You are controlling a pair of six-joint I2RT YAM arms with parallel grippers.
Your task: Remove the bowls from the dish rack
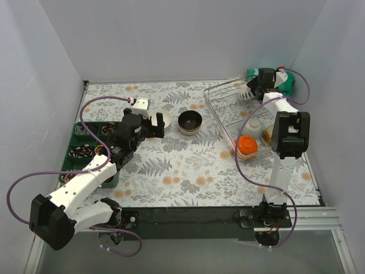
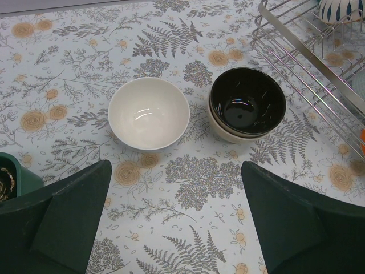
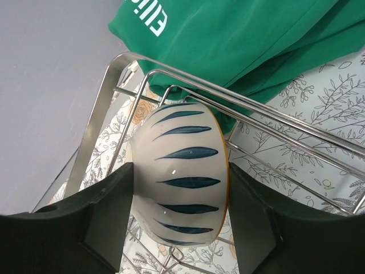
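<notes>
Far left: green tray [image 1: 85, 149] with compartments, on the desk [image 1: 188, 171] under the left arm.

Left hand [image 2: 175, 171]: fingers wide apart, nothing between them. It hangs above the flowered desk cover, just on the near side of two bowl spots.

White bowl [image 2: 148, 113]: upright on the desk, out of the rack, interior bare.

Just right of it, apart from it: dark bowl [image 2: 247, 103] nested upright inside a cream bowl [image 2: 225, 132]. Only the cream rim shows beneath.

Dish rack [image 1: 225, 108]: silver wire, on the right half of the desk, running from the far corner toward the near side. At its near end sit an orange bowl [image 1: 247, 145], a pale bowl [image 1: 254, 126] behind it and a brownish bowl [image 1: 266, 136] to the right. Detail there is too small to read.

Far end of rack: striped bowl [image 3: 182, 182], white with dark blue dashes and an orange rim edge, standing on edge among the wires.

Right hand [image 3: 180, 191]: one finger against each side of the striped bowl, clamped on it inside the rack.

Green cloth [image 3: 239, 40] with white lettering lies just beyond the rack's far rail.
</notes>
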